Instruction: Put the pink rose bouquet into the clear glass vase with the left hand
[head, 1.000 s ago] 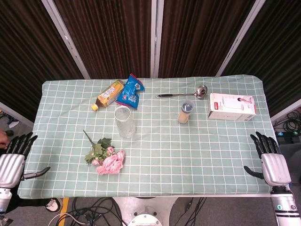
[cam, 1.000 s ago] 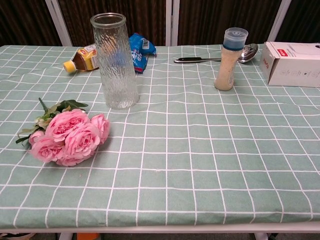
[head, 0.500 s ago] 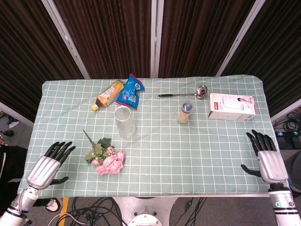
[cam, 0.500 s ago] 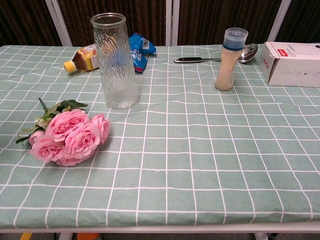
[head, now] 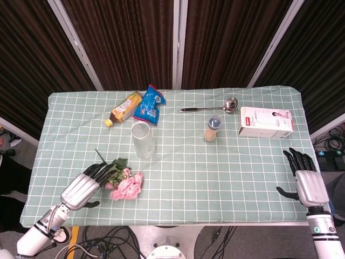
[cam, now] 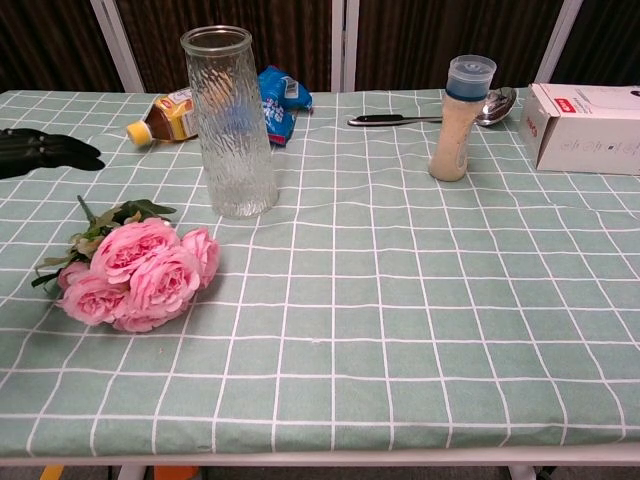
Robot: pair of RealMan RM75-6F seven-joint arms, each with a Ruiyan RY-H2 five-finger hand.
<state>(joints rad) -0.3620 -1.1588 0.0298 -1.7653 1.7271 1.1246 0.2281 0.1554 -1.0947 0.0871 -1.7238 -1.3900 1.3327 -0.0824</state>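
Now left hand (head: 81,189) spread beside rose bouquet (head: 124,183)

Clear glass vase (cam: 229,122) stands upright on the checked counter (cam: 420,330), and everything places off it. Pink rose bouquet (cam: 135,275) lies just front-left of the vase, blooms toward the front edge. Dark fingertips of the left hand (cam: 45,151) poke in at the far left, above the bouquet's leaves, spread, holding nothing. Right of the vase, a seasoning shaker (cam: 460,118) stands upright

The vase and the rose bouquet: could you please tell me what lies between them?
Only bare checked cloth; chest view shows the vase and bouquet apart.
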